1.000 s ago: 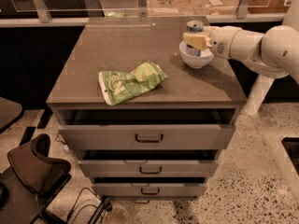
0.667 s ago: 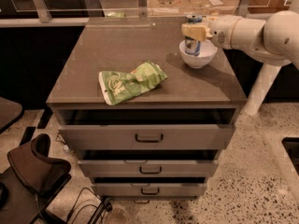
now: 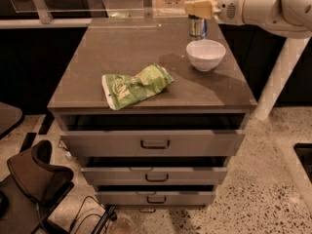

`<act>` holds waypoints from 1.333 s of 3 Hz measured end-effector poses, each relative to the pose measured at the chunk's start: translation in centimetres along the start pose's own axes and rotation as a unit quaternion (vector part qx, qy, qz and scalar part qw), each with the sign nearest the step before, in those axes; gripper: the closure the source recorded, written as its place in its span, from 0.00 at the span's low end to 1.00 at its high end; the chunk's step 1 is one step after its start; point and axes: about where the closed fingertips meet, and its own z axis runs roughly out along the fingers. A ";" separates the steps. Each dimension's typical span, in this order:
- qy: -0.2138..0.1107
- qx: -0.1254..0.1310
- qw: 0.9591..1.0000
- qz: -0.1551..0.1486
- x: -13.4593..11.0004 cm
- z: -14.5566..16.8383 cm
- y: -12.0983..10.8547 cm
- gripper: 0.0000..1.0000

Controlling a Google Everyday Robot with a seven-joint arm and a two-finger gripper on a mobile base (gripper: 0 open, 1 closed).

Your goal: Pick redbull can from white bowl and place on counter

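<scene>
**A:** Starting nearest, we have the three grey drawers (image 3: 155,143) with dark handles. Above them is the flat grey-brown counter (image 3: 122,48), with a crumpled green snack bag (image 3: 136,86) lying near its front middle.

**B:** Past the bag, toward the right, we see the small glossy white bowl (image 3: 204,62), and it looks empty to us.

**A:** Agreed. The slim blue-and-silver redbull can (image 3: 197,27) is out of it, up above the bowl's rim. It's upright, long axis vertical.

**B:** The gripper (image 3: 197,7) on the white arm (image 3: 258,1) reaches in from the right at the can's upper half. Its yellowish fingers (image 3: 205,7) look clamped across the can, just below the silver top.

**A:** So for the coming move, we judge the can sits squarely between the fingers. Bare counter lies to its left, and the bowl is below it. A set-down should stay clear of that rim.

**B:** The can's base hangs above the counter. The far finger is hidden behind the can, and the arm is cut off at the right edge.
</scene>
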 end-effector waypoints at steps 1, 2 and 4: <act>-0.003 0.003 1.000 0.008 -1.4 0.4 3.1 1.00; -0.002 -0.001 1.000 0.022 -1.1 2.2 6.7 1.00; -0.022 -0.048 0.998 0.031 -1.8 7.4 13.8 1.00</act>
